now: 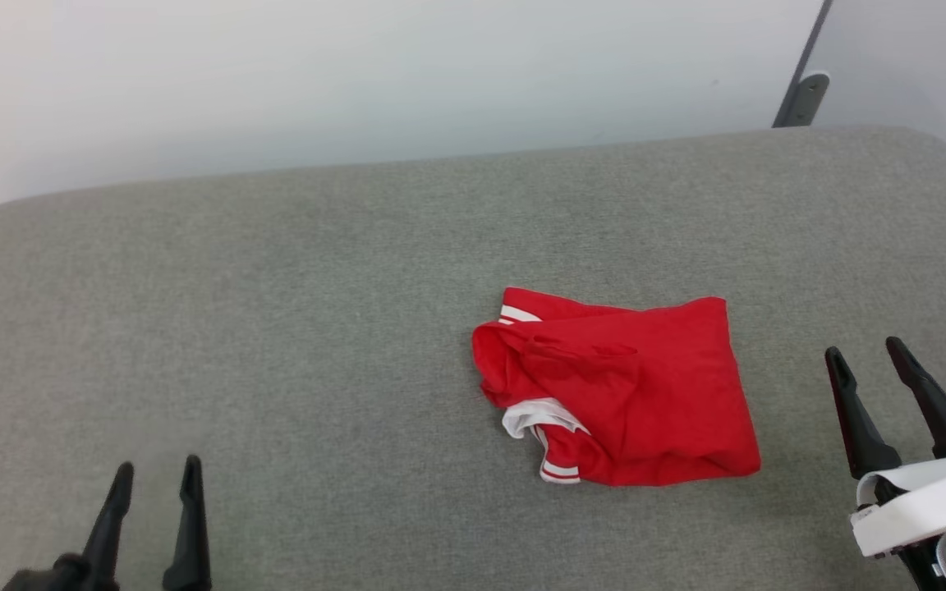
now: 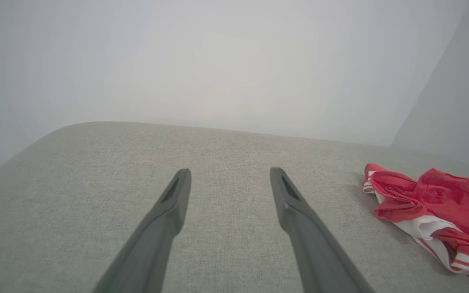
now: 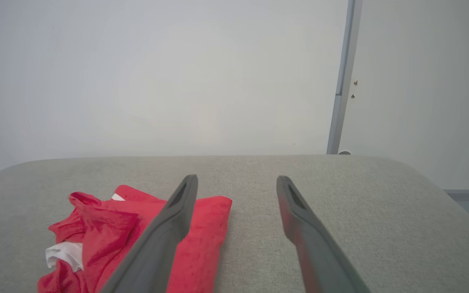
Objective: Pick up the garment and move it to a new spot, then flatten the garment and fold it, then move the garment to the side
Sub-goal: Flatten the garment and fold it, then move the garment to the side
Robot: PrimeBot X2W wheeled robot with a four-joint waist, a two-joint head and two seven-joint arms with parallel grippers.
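The garment point(image 1: 629, 386) is seen lying on the grey fabric-covered surface point(image 1: 276, 328), to the right of its middle and well back from the far edge. It is gathered into a compact, roughly rectangular bundle. The right part is laid fairly smooth, while the left part is rumpled, with a white sleeve and striped trim exposed toward the near left corner of the bundle. No numerals can be seen.

The left hand point(image 1: 157, 464) is held low toward the near left of the surface, well apart from the garment, its fingers parted and nothing between them. The right hand point(image 1: 863, 346) is held just beside the garment's right edge, likewise released and empty. In the right wrist view the cloth is seen below and to the left of its fingers.

Neither hand is touching the cloth. It cannot be settled from this bundle whether a fold has been finished or is yet to be made. The right hand is judged the better placed for any grasp.
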